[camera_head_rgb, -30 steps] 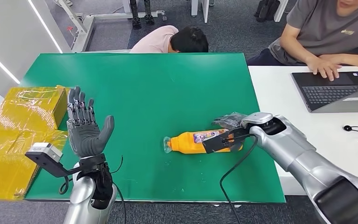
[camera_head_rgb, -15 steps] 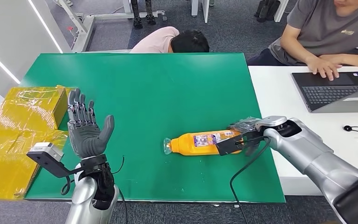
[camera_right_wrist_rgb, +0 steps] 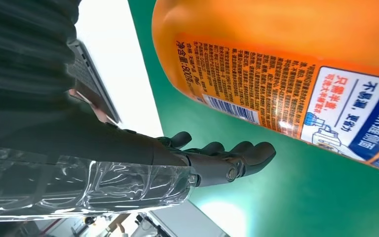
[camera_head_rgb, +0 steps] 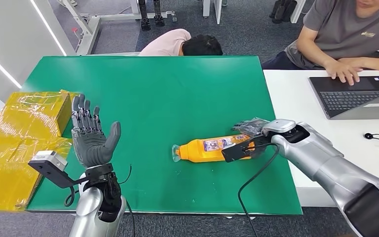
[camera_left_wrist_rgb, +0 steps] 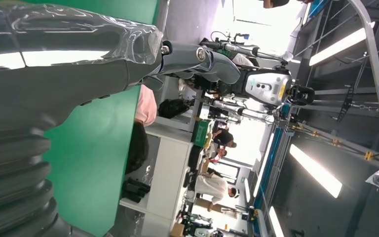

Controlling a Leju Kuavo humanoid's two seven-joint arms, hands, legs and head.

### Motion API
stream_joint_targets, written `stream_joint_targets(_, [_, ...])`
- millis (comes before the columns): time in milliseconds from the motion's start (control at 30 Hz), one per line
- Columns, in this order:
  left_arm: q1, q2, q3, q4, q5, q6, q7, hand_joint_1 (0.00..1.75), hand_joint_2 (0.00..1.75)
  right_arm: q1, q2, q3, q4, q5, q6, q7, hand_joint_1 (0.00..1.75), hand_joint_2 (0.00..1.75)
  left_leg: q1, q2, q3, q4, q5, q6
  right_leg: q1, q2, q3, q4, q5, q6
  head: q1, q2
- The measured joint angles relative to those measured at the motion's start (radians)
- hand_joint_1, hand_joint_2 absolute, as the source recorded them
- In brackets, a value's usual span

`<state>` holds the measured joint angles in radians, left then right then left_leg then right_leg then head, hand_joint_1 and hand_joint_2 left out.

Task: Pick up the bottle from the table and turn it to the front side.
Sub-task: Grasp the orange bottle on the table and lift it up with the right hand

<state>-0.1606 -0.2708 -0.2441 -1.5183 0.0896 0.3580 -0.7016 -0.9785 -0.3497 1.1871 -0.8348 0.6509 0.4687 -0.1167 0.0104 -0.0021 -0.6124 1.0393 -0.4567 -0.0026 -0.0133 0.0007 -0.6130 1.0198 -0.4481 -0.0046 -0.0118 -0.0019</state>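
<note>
An orange bottle point(camera_head_rgb: 207, 148) lies on its side on the green table point(camera_head_rgb: 168, 89), cap pointing left and printed label facing up. My right hand point(camera_head_rgb: 250, 127) is at the bottle's base end, its dark fingers on the far side of it. In the right wrist view the fingers point(camera_right_wrist_rgb: 227, 155) are stretched out and apart from the bottle point(camera_right_wrist_rgb: 286, 59), which shows its barcode and text label. My left hand point(camera_head_rgb: 91, 136) is raised over the table's left front with fingers spread and nothing in it; the left wrist view shows this hand point(camera_left_wrist_rgb: 54, 74) too.
A yellow wrapped box point(camera_head_rgb: 34, 113) and yellow sheet point(camera_head_rgb: 5, 168) sit at the table's left edge. A white table point(camera_head_rgb: 296, 98) with a laptop point(camera_head_rgb: 355, 96) adjoins on the right, where a person point(camera_head_rgb: 345, 34) types. Another person's head point(camera_head_rgb: 200, 43) leans at the far edge.
My right hand drew back to the right from the bottle's base, then came back left to it. The bottle has stayed lying on the table. My left hand has held still.
</note>
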Motion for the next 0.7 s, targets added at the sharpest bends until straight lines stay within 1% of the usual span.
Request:
stream_joint_targets(300, [0.0, 0.0, 0.0, 0.0, -0.003, -0.003, 0.0, 0.0, 1.75, -0.063, 0.076, 0.034, 0.048, 0.009, -0.002, -0.009, 0.0, 1.75, 0.0, 0.0, 0.0, 0.0, 0.0, 0.0, 0.0, 0.0, 0.0, 0.0, 0.0, 0.0, 0.0, 0.0])
stream_joint_targets(433, [0.0, 0.0, 0.0, 0.0, -0.003, -0.004, 0.0, 0.0, 1.75, -0.071, 0.093, 0.047, 0.058, 0.008, -0.002, -0.013, 0.0, 1.75, 0.0, -0.001, 0.0, 0.0, 0.0, 0.0, 0.0, -0.001, 0.0, 0.0, 0.0, 0.0, 0.0, 0.0])
stream_joint_targets(533, [0.0, 0.0, 0.0, 0.0, -0.002, -0.007, 0.0, 0.0, 1.75, -0.072, 0.108, 0.056, 0.069, -0.002, -0.001, -0.032, 0.0, 1.75, 0.0, -0.001, 0.0, 0.0, 0.0, 0.0, 0.0, -0.001, 0.0, 0.0, 0.0, 0.0, 0.0, 0.0])
stream_joint_targets(700, [0.0, -0.001, 0.0, 0.0, 0.003, -0.014, 0.0, 0.0, 1.75, -0.058, 0.135, 0.07, 0.097, -0.008, -0.015, -0.042, 0.0, 1.75, 0.0, 0.0, 0.0, 0.0, 0.0, 0.0, 0.0, 0.0, 0.0, 0.0, 0.0, 0.0, 0.0, 0.0])
